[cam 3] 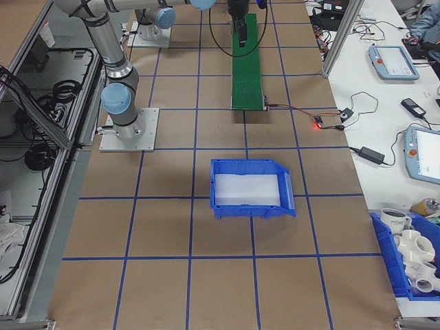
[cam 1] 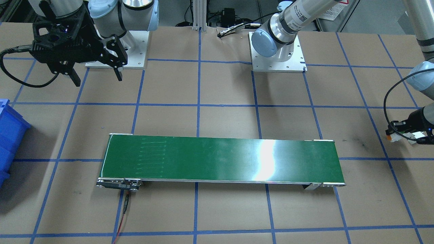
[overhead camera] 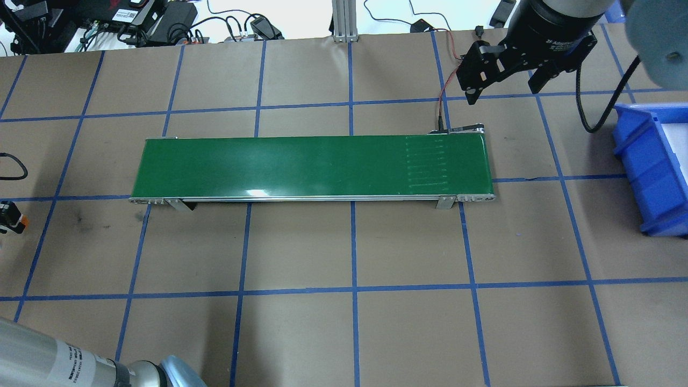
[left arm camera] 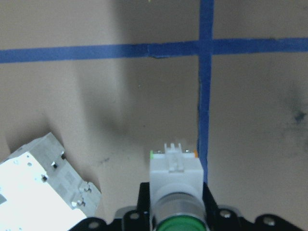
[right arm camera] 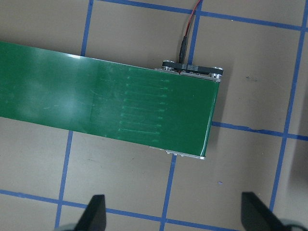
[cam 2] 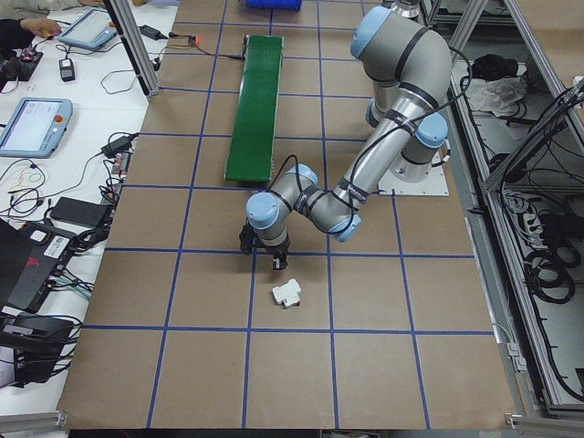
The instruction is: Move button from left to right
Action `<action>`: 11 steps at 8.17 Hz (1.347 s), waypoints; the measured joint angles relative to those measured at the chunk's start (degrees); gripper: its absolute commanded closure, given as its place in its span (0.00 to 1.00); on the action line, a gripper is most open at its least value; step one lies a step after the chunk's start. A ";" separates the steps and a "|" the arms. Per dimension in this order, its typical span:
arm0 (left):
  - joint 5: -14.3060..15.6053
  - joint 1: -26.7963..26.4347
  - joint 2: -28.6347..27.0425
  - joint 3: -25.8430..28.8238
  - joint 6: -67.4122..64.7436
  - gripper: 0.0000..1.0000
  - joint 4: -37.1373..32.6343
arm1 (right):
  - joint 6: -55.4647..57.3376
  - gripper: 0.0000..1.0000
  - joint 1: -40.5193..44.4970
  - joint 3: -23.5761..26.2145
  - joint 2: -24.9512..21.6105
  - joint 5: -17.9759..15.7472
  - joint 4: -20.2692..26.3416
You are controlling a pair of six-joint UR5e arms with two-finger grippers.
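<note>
- Left end effector (left arm camera: 175, 211): in the left wrist view its fingers are pinched on the button (left arm camera: 175, 180), whose white blocky body sits between them with the round green cap nearest the camera and an orange sliver at the far end.
- Button position: held just above the table (overhead camera: 355, 252) at the robot's far left, well apart from the green conveyor belt (overhead camera: 312, 166). In the front-facing view the left end effector (cam 1: 412, 134) shows at the right edge with the white and orange piece in its grip; in the overhead view only an orange and white bit shows at the left edge.
- White-grey block (left arm camera: 45, 185): thick, boxy plastic piece with screw terminals, lying on the table just beside the held button. In the exterior left view it lies (cam 2: 287, 296) near the tip of the near arm.
- Right end effector (overhead camera: 505, 72): fingers spread wide and holding nothing, hanging above the table beyond the conveyor's motor end. In the right wrist view the two dark fingertips (right arm camera: 94, 214) frame the bottom edge, with the belt's end and its red wire (right arm camera: 192, 14) below.
- Blue bin (cam 3: 251, 187): stands on the table on the robot's right, past the conveyor's end; its floor is white.
- Table surface: brown, divided into squares by blue tape lines (cam 1: 198, 105).
</note>
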 measured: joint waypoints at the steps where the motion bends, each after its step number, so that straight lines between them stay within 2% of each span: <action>1: -0.24 -0.46 2.23 0.10 0.08 1.00 -1.86 | 0.30 0.00 0.01 0.00 -0.01 0.03 -0.26; 2: -0.60 -1.44 4.77 0.16 0.10 1.00 -4.77 | 0.58 0.00 0.05 -0.01 0.00 0.15 -0.51; 4: -1.94 -6.71 9.68 0.36 -0.54 1.00 -8.32 | 0.69 0.00 0.06 0.00 0.07 0.41 -1.61; 6: -5.70 -12.55 12.31 0.48 -4.88 1.00 -10.34 | -0.07 0.00 0.02 0.05 0.38 0.61 -2.19; 9: -8.29 -22.18 12.29 0.67 -15.67 1.00 -10.79 | -0.04 0.00 0.01 0.07 0.72 0.08 -2.35; 11: -11.55 -25.48 10.53 0.70 -23.04 1.00 -10.57 | 0.10 0.00 0.01 0.13 0.80 0.20 -1.89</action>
